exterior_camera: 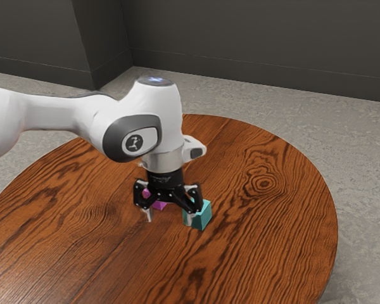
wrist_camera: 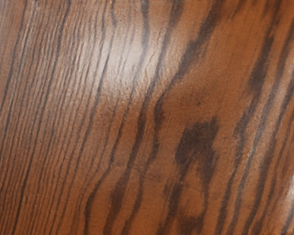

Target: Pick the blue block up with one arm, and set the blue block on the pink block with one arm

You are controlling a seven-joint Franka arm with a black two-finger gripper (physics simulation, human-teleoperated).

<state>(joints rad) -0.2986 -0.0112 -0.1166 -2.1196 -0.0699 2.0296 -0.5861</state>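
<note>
The round wooden table (exterior_camera: 272, 190) carries everything, and its top is flat, so both blocks rest level on it. My arm (exterior_camera: 63, 120) comes in from the exterior view's left and bends down steeply. This puts my end effector (exterior_camera: 169, 217) very low, just above the wood, and I judge this is the height for taking a block from the sides. The end effector is released: its two fingers (exterior_camera: 188, 218) stand wide apart and grip nothing.

The blue block (exterior_camera: 204, 214), more teal in color, sits on the table just beside the finger at the exterior view's right, on the outer side of it and not in the gap. Whether it touches that finger, I cannot tell. It looks like a cube, so I see no real long axis. It stands flat, turned so that one upright edge points toward the near rim of the table.

The pink block (exterior_camera: 157, 202) lies near it, partly hidden behind my end effector. The stacking is not yet done. I think I must first shift sideways to bring the blue block between the fingers.
</note>
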